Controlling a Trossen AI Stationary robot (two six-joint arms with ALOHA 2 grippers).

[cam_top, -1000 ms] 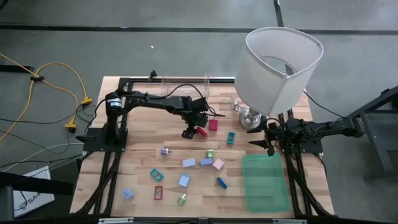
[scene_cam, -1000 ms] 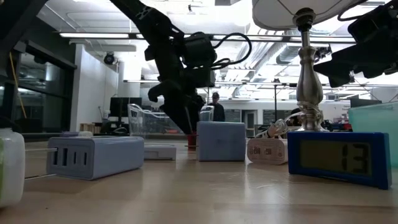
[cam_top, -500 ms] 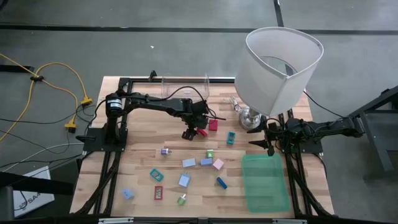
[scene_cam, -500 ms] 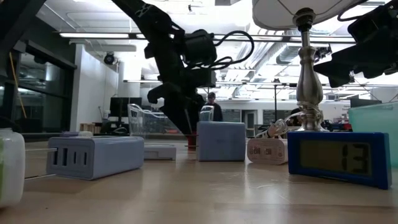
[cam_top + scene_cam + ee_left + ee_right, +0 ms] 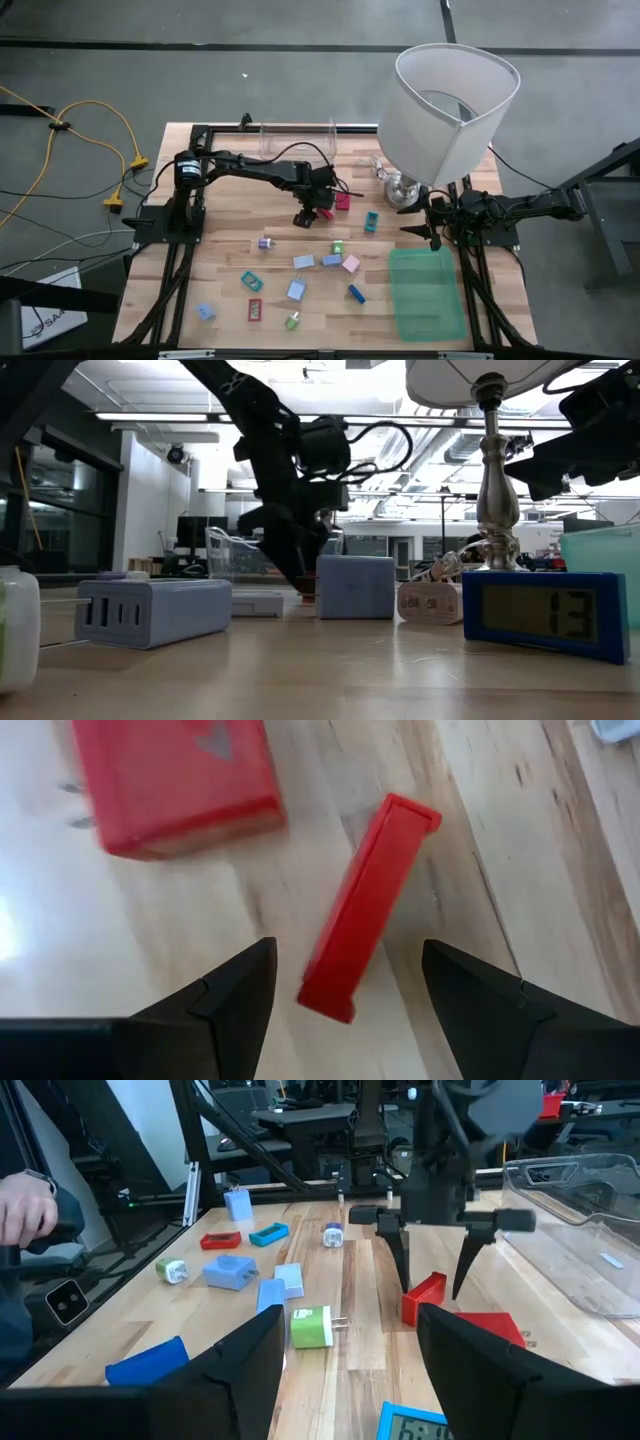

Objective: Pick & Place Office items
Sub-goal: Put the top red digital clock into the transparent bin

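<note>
The white lamp (image 5: 447, 105) fills the table's one-o'clock corner. At four o'clock sits the green bin (image 5: 426, 293), with the right gripper (image 5: 433, 226) waiting just above it, fingers spread and empty. Near centre, toward eleven o'clock, the left gripper (image 5: 312, 211) hangs with fingers spread on either side of a slim red piece (image 5: 368, 907), not yet pinching it; a wider red block (image 5: 172, 783) lies just beside. Other small coloured office items (image 5: 298, 290) scatter toward six o'clock.

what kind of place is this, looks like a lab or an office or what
Probably a robotics lab or open workshop. A wooden table carries two dark robot arms on frames, yellow cables trail over a grey concrete floor, and the low view shows exposed ceiling ducts and strip lights behind.
</note>
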